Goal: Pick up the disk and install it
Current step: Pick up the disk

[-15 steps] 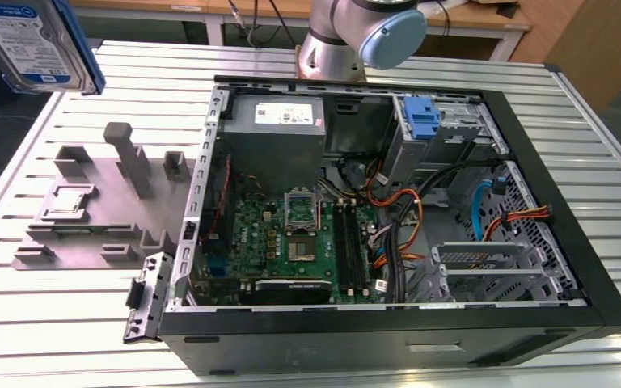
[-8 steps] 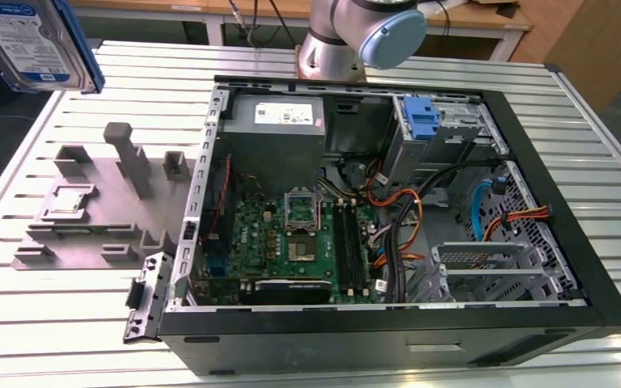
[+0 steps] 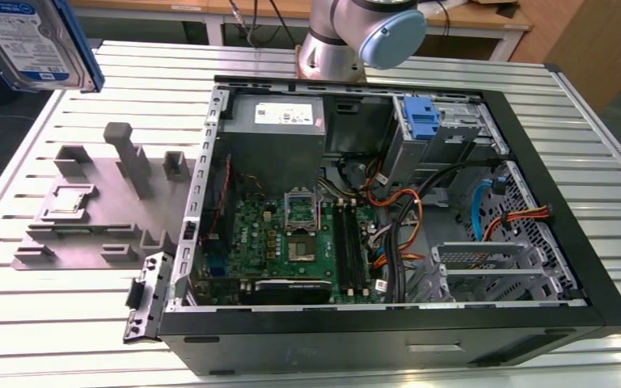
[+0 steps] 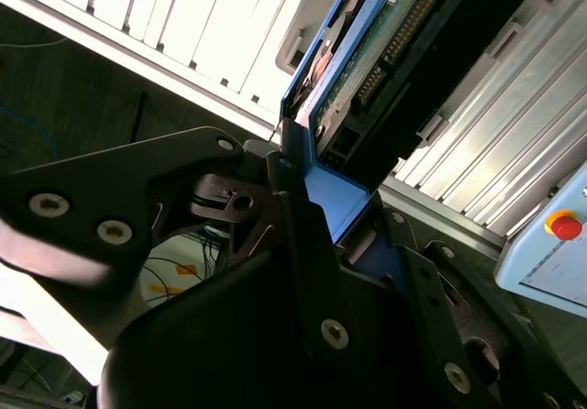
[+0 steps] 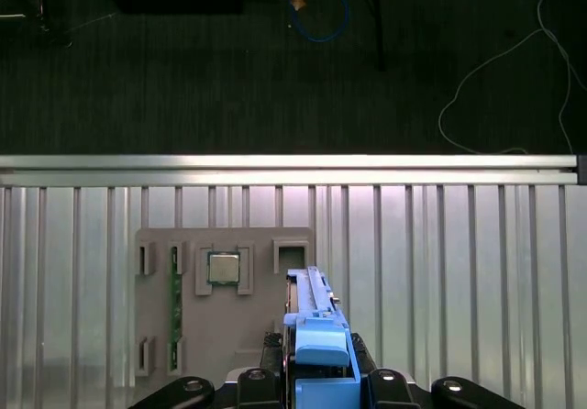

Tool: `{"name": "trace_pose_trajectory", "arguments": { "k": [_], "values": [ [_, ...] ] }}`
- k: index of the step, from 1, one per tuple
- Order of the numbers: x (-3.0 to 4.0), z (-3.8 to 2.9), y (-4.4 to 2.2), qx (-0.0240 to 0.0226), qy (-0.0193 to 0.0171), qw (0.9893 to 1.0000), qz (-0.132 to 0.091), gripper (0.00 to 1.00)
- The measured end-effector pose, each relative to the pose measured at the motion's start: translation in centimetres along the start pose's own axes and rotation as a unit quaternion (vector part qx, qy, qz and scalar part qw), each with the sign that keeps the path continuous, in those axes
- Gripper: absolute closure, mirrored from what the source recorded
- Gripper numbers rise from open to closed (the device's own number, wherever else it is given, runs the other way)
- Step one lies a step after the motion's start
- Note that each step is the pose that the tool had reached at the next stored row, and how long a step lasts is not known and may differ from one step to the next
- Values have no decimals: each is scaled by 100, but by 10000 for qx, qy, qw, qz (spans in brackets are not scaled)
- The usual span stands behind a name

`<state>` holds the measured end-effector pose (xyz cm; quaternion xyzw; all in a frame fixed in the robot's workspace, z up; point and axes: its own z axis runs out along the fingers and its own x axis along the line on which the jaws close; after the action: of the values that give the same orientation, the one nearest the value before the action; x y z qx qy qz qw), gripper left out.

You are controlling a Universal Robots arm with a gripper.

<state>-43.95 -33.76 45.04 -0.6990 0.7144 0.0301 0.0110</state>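
The disk (image 3: 28,40) hangs high above the table at the exterior view's far left, its white-and-blue label facing the camera and a blue rail along its edge. In the first wrist view the disk (image 5: 312,303) stands edge-on over the grey fixture plate, blue rail uppermost. In the second wrist view the disk (image 4: 367,60) shows its green circuit board and blue rail. My gripper (image 5: 316,359) is shut on the disk, the black fingers (image 4: 293,216) clamping its blue-railed end.
An open computer case (image 3: 397,331) lies on the slatted metal table (image 3: 569,105), with a motherboard (image 3: 289,234), a grey power-supply box (image 3: 278,117) and a blue bracket (image 3: 424,121) in the drive bay. A grey fixture plate (image 3: 95,210) holds a chip (image 5: 221,267).
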Motion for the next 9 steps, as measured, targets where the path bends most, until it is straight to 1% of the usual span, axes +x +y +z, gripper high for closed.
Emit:
{"name": "trace_pose_trajectory", "arguments": {
  "k": [9],
  "values": [
    [-1,-15,0,0,-3,10000,0,63]
  ]
}}
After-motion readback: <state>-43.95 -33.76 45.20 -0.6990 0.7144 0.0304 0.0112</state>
